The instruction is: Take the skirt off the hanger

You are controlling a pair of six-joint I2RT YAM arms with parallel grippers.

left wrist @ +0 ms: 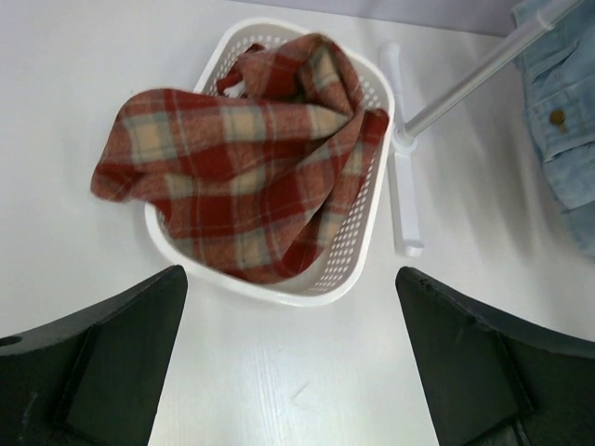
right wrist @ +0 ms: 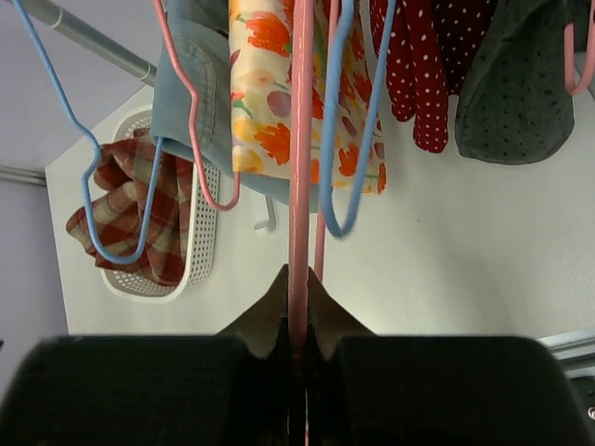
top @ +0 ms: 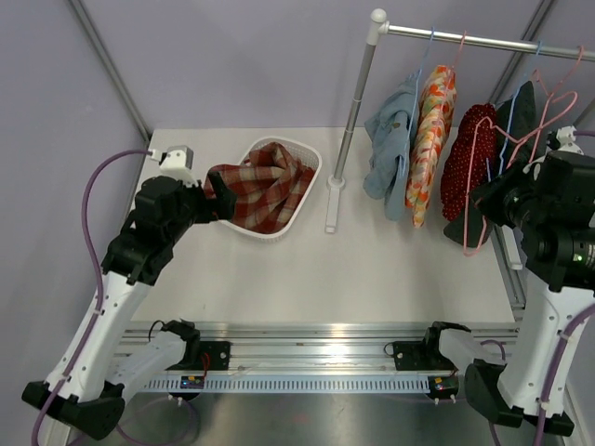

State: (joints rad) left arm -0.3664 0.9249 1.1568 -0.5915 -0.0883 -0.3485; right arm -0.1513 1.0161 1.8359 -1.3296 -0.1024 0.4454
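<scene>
The red plaid skirt lies bunched in the white basket, off any hanger; in the left wrist view the skirt spills over the basket's left rim. My left gripper is open and empty, its jaws wide apart high above the table, short of the basket. My right gripper is shut on the bar of a bare pink hanger, pinched between the fingertips below the rail. That hanger hangs at the right of the rack.
A clothes rack with a pole and a rail holds a denim piece, a floral piece, a red dotted piece and a dark piece. Blue hangers hang close by the right gripper.
</scene>
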